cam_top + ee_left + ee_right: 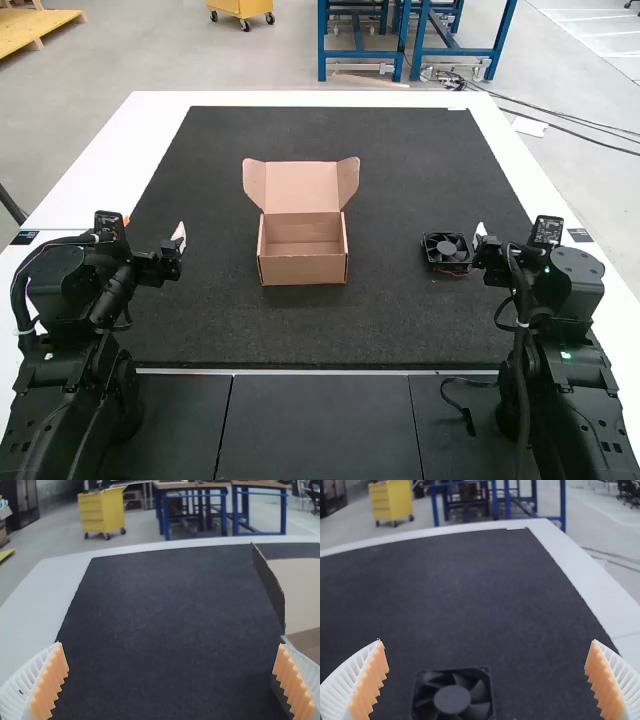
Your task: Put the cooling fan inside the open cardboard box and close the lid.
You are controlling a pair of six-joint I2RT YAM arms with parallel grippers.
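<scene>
The cardboard box (302,247) is plain brown board, squarish, and stands open-topped at the middle of the high view's frame. Its lid (300,186) rises upright from the far wall, with a small rounded tab at each upper corner. Inside, bare board walls and floor show.

The cooling fan (447,249) is a flat, square black frame with a round hub and curved blades. It lies flat on the mat (320,140) at the frame's right of centre, well apart from the box and just beside the right claw (478,240). In the right wrist view the fan (452,698) sits between that claw's two spread fingers, nearer one of them and touching neither.

The mat is black with a fine, felt-like grain, and it covers most of the white table (95,160), whose smooth rim shows at the frame's left, right and top sides. Broad bare mat lies on either side of the box and beyond it toward the top of the frame.

Both claws have white ribbed fingers with orange saw-toothed pads (50,680). The left claw (178,245), at the frame's left, is spread wide and grips nothing. The right claw is likewise spread wide and grips nothing.
</scene>
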